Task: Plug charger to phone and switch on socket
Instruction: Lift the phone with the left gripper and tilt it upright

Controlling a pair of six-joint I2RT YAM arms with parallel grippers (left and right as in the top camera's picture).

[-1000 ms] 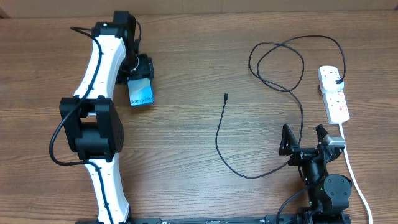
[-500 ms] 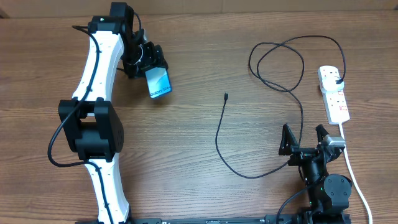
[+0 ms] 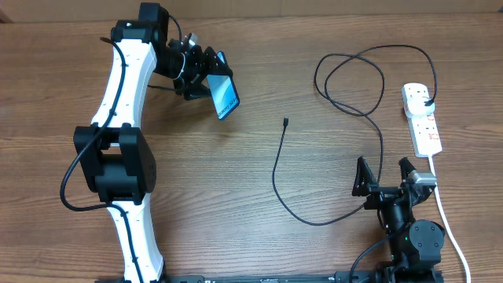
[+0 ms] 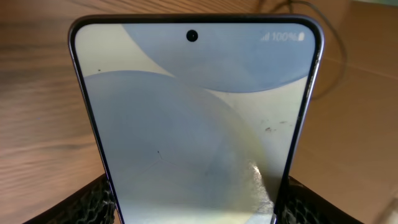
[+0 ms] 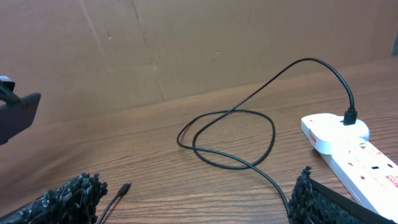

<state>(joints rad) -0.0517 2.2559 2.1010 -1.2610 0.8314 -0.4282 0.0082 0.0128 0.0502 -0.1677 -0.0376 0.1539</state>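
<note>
My left gripper (image 3: 209, 79) is shut on the phone (image 3: 225, 96), holding it tilted on edge above the table at the back left. In the left wrist view the phone's pale blue screen (image 4: 199, 124) fills the frame between my fingers (image 4: 93, 202). The charger's thin black cable (image 3: 277, 177) lies loose on the wood, and its connector tip (image 3: 286, 122) rests free at mid-table. The cable loops (image 3: 350, 79) lead to the plug (image 3: 425, 101), seated in the white socket (image 3: 424, 130) at the right edge. My right gripper (image 3: 385, 174) stands open near the front right with nothing in it. Its wrist view shows the tip (image 5: 124, 188), the loop (image 5: 227, 140) and the socket (image 5: 348, 146).
The socket's thick white cord (image 3: 448, 228) runs down the right side past my right arm. A brown cardboard wall (image 5: 186, 43) stands behind the table. Bare wood lies between the phone and the connector tip.
My left gripper has carried the phone to the right and toward the back, turning it onto its edge. The right arm, the cable and the socket have not moved.
</note>
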